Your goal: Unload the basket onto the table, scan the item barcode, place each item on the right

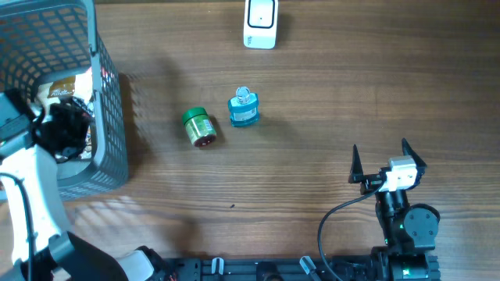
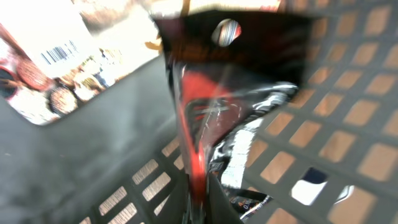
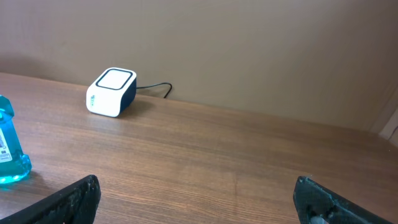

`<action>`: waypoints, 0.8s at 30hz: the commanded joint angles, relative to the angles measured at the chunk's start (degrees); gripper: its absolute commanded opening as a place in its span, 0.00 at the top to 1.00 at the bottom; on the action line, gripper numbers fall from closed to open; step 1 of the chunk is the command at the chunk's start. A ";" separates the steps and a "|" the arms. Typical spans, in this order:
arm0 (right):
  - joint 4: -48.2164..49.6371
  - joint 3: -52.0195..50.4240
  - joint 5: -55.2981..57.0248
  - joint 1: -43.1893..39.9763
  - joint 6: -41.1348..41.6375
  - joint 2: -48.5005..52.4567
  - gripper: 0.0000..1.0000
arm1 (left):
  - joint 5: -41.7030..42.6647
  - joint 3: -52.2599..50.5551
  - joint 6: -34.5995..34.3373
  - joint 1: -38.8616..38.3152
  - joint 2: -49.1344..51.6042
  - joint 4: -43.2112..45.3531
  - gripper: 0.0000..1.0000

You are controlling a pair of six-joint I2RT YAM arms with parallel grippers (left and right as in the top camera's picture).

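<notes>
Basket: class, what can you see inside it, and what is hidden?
In the basket: the left gripper, shut on a dark packet, and a barcoded pack on the floor. The arm covers whatever lies beneath it.

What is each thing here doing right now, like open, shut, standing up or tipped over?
Left tool: shut, apparently on a black-and-red foil packet.
Right tool: open, empty.
Grey plastic mesh basket: upright, packets and the left tool inside.
Green round jar: standing upright.
Blue clear plastic bottle: standing upright.
White box-shaped scanner: sitting flat, cable attached.
</notes>
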 commanded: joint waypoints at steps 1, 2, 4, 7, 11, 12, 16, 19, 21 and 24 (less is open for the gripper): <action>0.13 -0.04 -0.92 0.07 -0.72 0.00 0.00 | 7.37 1.40 0.31 3.50 -4.20 1.11 0.96; 0.13 -0.04 -0.92 0.07 -0.74 0.00 0.00 | 9.29 1.40 0.31 4.20 -5.35 1.62 0.96; 0.13 -0.04 -0.92 0.07 -0.72 0.00 0.00 | 11.37 1.40 0.28 4.59 -6.95 2.60 0.96; 0.13 -0.04 -0.92 0.07 -0.70 0.00 0.00 | 12.28 1.40 -0.26 4.61 -9.20 3.30 0.96; 0.13 -0.04 -0.92 0.07 -0.74 0.00 0.00 | 20.11 1.40 -1.73 4.61 -11.43 5.86 0.96; 0.13 -0.04 -0.92 0.07 -0.72 0.00 0.00 | 24.35 1.40 -3.52 4.61 -11.91 8.09 0.96; 0.13 -0.04 -0.92 0.07 -0.72 0.00 0.00 | 41.16 1.40 -15.23 4.61 -12.35 21.51 0.96; 0.13 -0.04 -0.92 0.07 -0.74 0.00 0.00 | 49.64 1.40 -25.46 4.57 -12.35 33.57 0.96; 0.13 -0.04 -0.92 0.07 -0.74 0.00 0.00 | 51.34 1.40 -31.76 4.57 -12.35 41.83 0.96; 0.13 -0.04 -0.92 0.07 -0.72 0.00 0.00 | 49.48 1.40 -35.32 4.63 -12.35 47.71 0.96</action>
